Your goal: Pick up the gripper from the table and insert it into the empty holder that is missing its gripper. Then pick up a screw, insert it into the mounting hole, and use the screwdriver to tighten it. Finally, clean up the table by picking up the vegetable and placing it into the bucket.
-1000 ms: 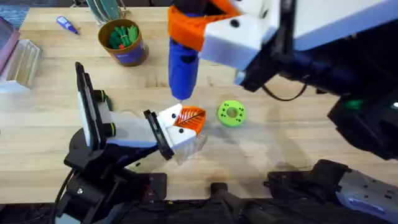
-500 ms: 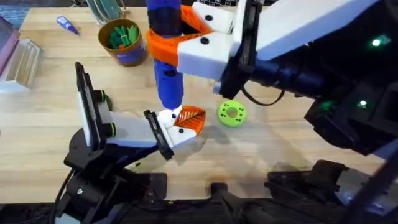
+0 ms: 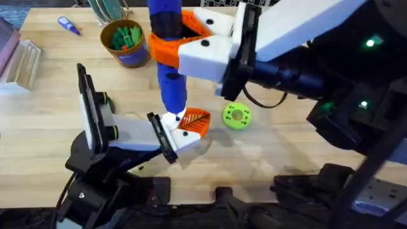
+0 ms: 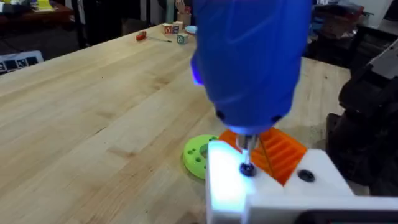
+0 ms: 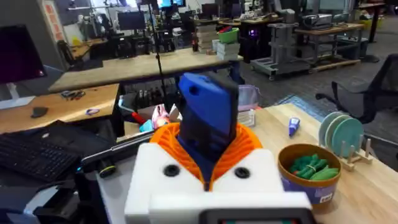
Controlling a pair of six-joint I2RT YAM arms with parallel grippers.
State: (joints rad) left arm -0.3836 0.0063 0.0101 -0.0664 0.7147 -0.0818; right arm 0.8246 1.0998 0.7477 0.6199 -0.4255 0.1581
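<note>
right pincer (image 3: 166,44) pinching thick blue cylindrical power screwdriver (image 3: 170,89), upright at frame centre | tip sitting on screw (image 4: 247,168) in white angular plastic holder (image 3: 181,135) above light wooden counter (image 3: 267,152) | left pincer: closed, under the screwdriver tip

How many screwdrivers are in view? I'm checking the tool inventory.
2 for certain: the blue power screwdriver, upright in the right gripper, tip at the white holder, and a red-handled one at the table's far end. The small blue pen-like tool at the table's far left may be another.
</note>
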